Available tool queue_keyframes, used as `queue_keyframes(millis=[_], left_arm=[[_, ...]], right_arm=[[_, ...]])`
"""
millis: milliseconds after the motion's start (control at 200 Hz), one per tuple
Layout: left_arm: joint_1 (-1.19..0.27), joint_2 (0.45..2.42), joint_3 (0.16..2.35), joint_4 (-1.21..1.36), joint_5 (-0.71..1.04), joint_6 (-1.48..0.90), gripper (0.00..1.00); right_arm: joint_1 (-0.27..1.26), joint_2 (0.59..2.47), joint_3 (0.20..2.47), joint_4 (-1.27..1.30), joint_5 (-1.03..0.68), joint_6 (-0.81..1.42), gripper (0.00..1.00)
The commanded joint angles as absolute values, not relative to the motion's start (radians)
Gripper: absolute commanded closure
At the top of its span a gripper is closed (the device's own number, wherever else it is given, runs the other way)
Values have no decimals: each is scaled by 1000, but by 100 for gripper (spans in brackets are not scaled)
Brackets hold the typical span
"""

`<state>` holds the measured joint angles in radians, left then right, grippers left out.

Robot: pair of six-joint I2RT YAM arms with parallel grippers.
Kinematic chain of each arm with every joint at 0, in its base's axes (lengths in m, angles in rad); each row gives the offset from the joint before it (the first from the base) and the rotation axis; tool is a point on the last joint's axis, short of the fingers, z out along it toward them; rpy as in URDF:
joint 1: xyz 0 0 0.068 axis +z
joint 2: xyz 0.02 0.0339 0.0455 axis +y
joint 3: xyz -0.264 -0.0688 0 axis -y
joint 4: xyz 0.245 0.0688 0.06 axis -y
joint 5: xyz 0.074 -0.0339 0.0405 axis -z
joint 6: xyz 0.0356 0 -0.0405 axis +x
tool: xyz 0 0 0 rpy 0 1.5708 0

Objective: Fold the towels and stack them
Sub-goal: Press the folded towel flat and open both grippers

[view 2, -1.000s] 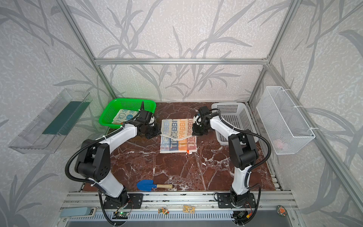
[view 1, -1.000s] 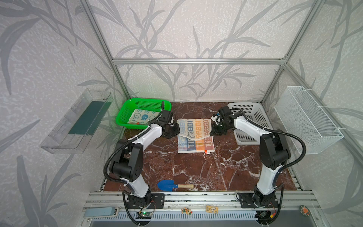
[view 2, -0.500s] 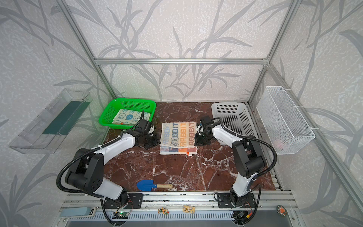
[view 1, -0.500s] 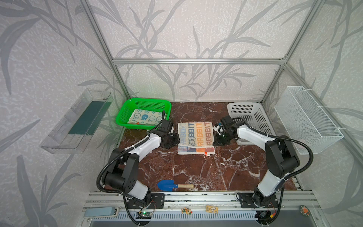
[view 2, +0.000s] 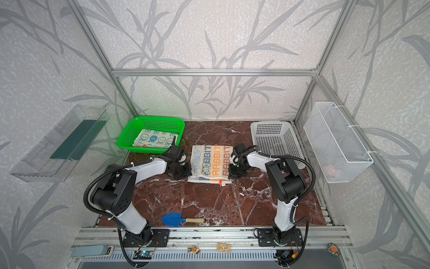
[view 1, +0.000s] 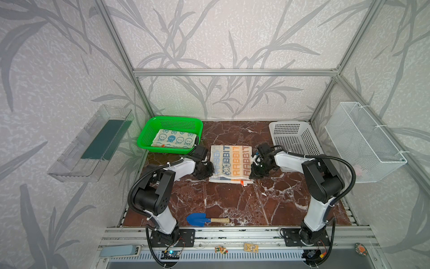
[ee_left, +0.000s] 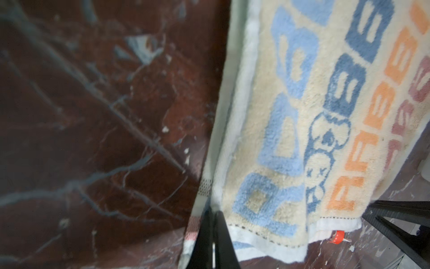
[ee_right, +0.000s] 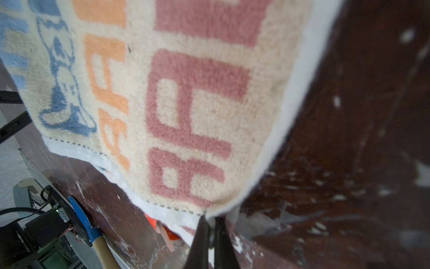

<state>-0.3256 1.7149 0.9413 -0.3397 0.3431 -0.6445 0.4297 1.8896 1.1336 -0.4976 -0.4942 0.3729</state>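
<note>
Pinching the RABBIT towel (view 1: pixel 230 163) by two corners — left gripper (ee_left: pixel 211 215), right gripper (ee_right: pixel 209 219)

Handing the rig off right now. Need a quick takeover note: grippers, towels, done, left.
Grippers: left gripper shut on the RABBIT towel at its near left corner; right gripper shut on its near right corner.
Towels: RABBIT towel lies doubled over in the middle of the table; blue bunny towel lies folded in the green basket. No other towel in view.
Done: blue bunny towel folded; RABBIT towel's first fold laid over.
Left: release, probably fold once more, then stack it with the blue bunny towel.
</note>
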Motion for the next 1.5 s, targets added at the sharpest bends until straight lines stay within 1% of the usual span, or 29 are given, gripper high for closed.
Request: queue_keyframes(millis=[0,185,390,585,815,1010,1494], left_arm=[[-300,1734,1030,-384,331,-607,100],[-279,1709,1134,-469,314,-578,100],[-279,1630,1126,-504,304,-576,100],[-281,1536,1048,-489,315,-602,100],[-282,1492,897,-418,316,-631,100],[-290,1511,810,-357,322,-645,100],[-299,1600,786,-313,325,-634,100]], right_arm=[[415,1902,1207,-530,-486,361,100],[406,1860,1304,-603,-485,348,100],[406,1795,1338,-659,-478,336,100],[407,1736,1277,-652,-475,338,100],[450,1745,1132,-553,-480,375,100],[467,1778,1057,-481,-491,400,100],[491,1836,1027,-441,-472,413,100]])
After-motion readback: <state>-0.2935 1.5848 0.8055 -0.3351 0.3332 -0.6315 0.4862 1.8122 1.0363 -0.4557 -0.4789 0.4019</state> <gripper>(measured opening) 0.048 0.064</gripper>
